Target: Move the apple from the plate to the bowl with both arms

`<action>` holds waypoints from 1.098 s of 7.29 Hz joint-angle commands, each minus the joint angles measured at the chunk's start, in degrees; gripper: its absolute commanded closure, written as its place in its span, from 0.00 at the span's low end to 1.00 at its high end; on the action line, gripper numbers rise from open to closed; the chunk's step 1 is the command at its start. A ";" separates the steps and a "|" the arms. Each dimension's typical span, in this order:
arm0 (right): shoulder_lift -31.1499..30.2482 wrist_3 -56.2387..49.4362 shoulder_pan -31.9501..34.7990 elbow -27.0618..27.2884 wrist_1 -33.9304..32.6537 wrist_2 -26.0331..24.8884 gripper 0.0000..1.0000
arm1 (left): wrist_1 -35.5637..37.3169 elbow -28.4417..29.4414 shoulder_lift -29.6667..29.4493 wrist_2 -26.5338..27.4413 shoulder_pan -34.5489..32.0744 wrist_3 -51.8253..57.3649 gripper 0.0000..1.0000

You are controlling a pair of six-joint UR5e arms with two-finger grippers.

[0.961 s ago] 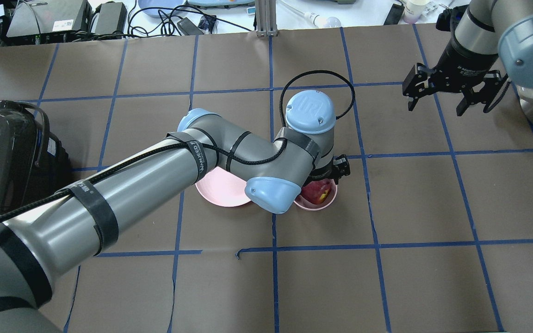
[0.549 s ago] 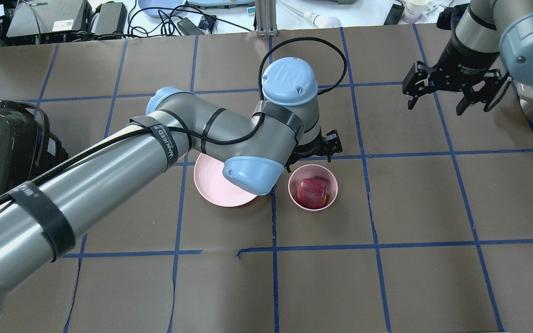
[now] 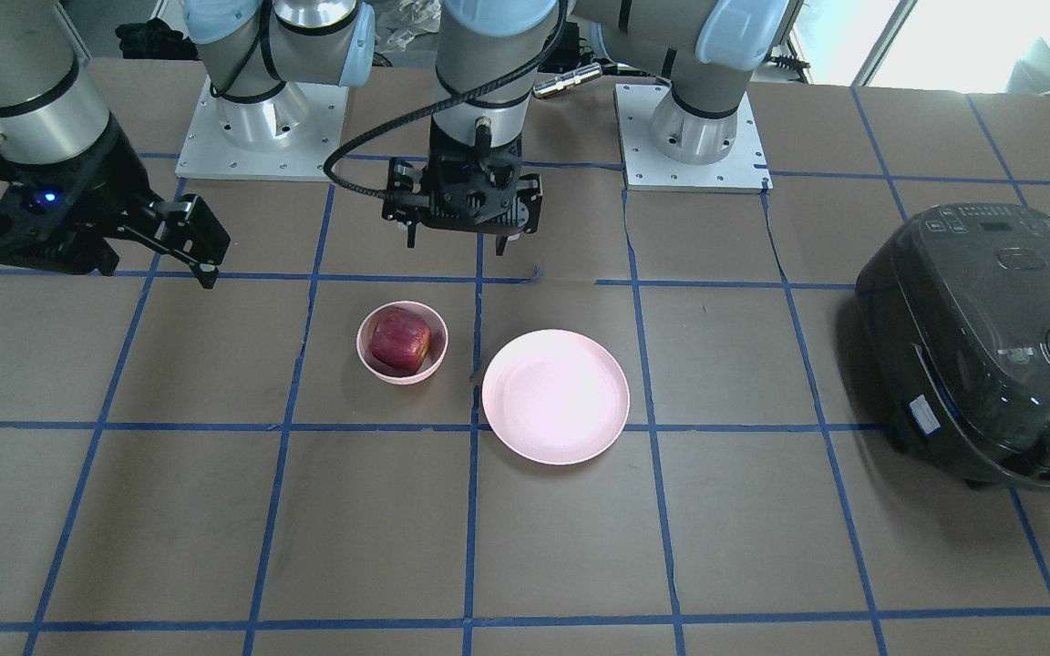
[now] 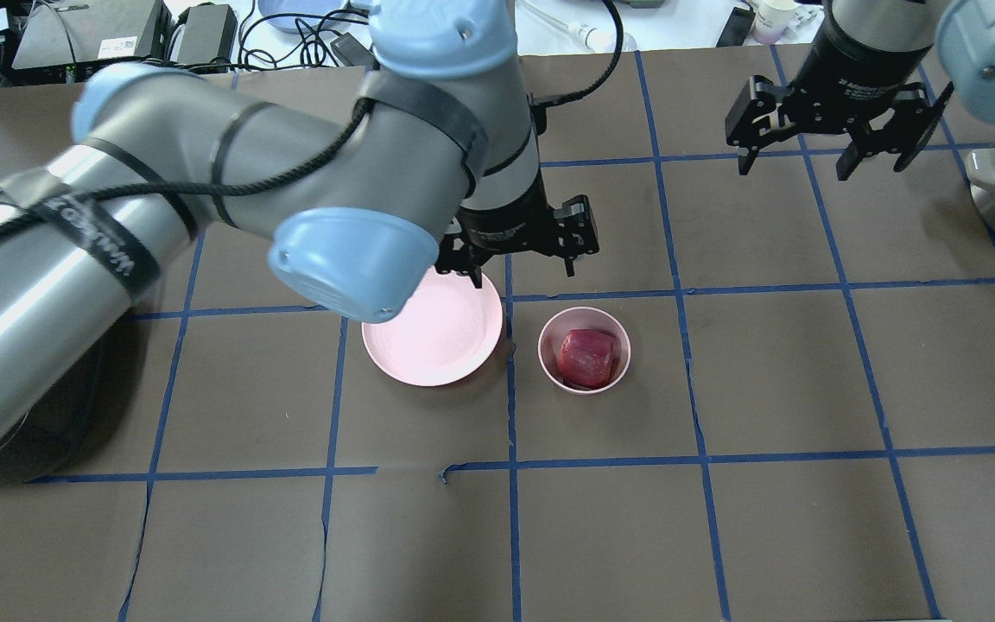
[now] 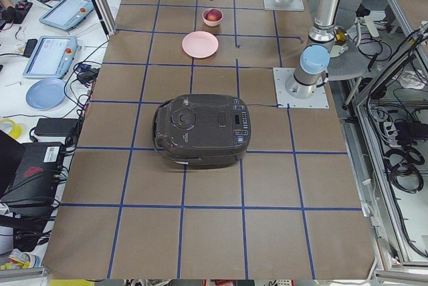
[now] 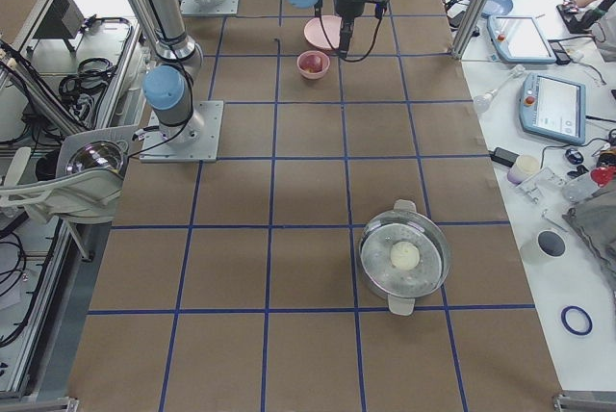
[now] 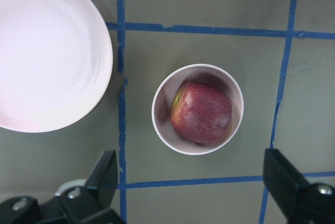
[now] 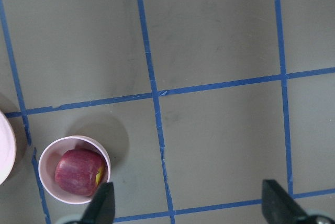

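Note:
The dark red apple (image 4: pixel 587 357) lies inside the small pink bowl (image 4: pixel 542 350), right of the wide pink plate (image 4: pixel 428 337), which holds nothing. My left gripper (image 4: pixel 522 272) is open and empty, raised above the table just beyond the gap between plate and bowl. Its wrist view looks straight down on the apple (image 7: pixel 201 113), the bowl (image 7: pixel 157 124) and the plate (image 7: pixel 47 51). My right gripper (image 4: pixel 795 170) is open and empty, high at the far right. Its wrist view shows the apple (image 8: pixel 77 171) at the lower left.
A black rice cooker (image 3: pixel 981 337) stands at the robot's left end of the table. A steel pot (image 6: pixel 404 258) holding a white round thing stands at the right end. Cables and devices lie beyond the table's far edge (image 4: pixel 204 34).
My left gripper has risen off the bowl and pulled back toward the far side, leaving the apple in the bowl. My right gripper has shifted slightly farther away.

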 commanded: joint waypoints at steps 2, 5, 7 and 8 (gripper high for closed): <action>-1.03 -0.05 2.59 0.33 1.00 -0.43 0.00 | -11.64 3.84 6.04 1.88 10.52 13.42 0.00; -0.94 -0.14 2.59 0.33 0.91 0.09 0.00 | -11.03 3.40 7.63 6.01 19.42 18.02 0.00; -1.03 -0.14 2.59 0.33 1.00 -0.34 0.00 | -10.94 3.05 7.98 6.46 20.93 21.55 0.00; -1.03 -0.14 2.59 0.50 1.08 -0.52 0.00 | -10.85 2.35 8.42 6.46 20.76 21.73 0.00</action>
